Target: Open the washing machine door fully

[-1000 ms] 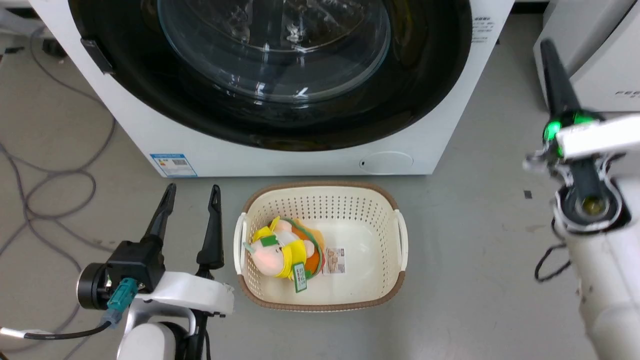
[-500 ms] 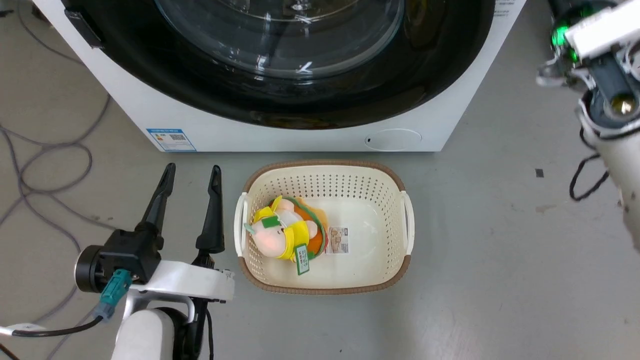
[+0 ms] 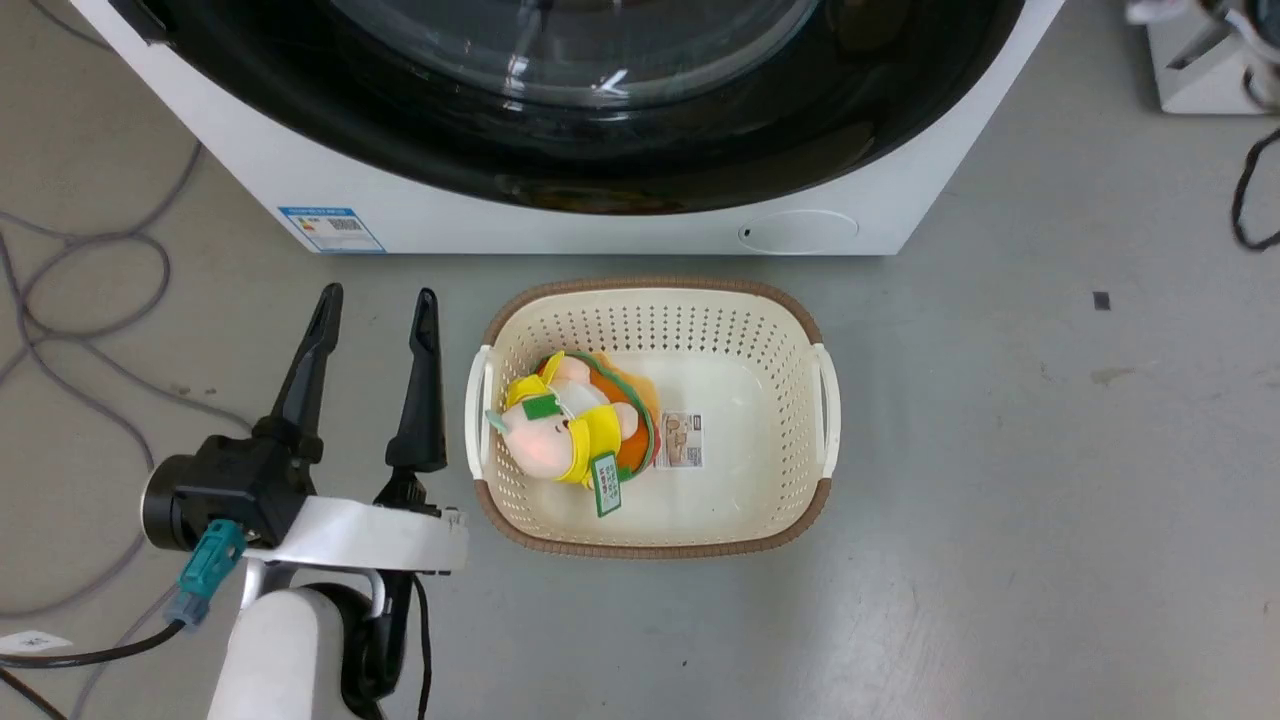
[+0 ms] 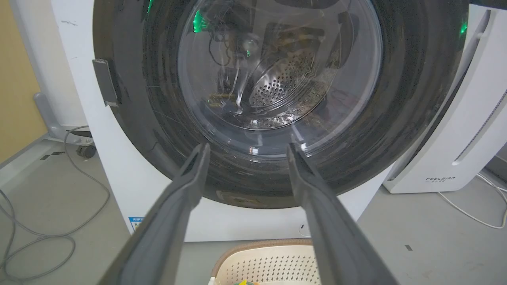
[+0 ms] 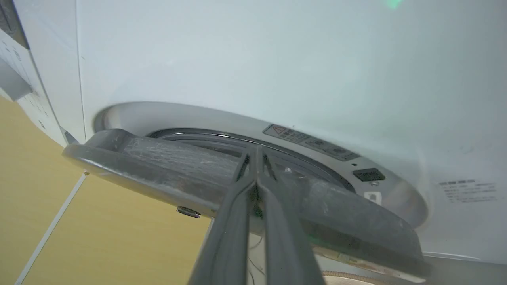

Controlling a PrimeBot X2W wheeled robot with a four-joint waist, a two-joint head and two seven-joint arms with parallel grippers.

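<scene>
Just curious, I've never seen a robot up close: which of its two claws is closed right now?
The right gripper: its two fingers press together at the rim of the washing machine door. The left gripper has its fingers spread wide apart.

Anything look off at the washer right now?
Door sits ajar: right wrist view shows a gap between its rim and the washer, latch socket exposed. Rim looks scuffed. Nothing spilled.

Holds the left hand [image 3: 376,305] at seven o'clock of the head view, fingers parted wide, pointing toward twelve, white forearm [image 3: 270,650] beneath. Presses the fingers of the right hand [image 5: 256,154] together, pointing toward twelve in its wrist view.
</scene>
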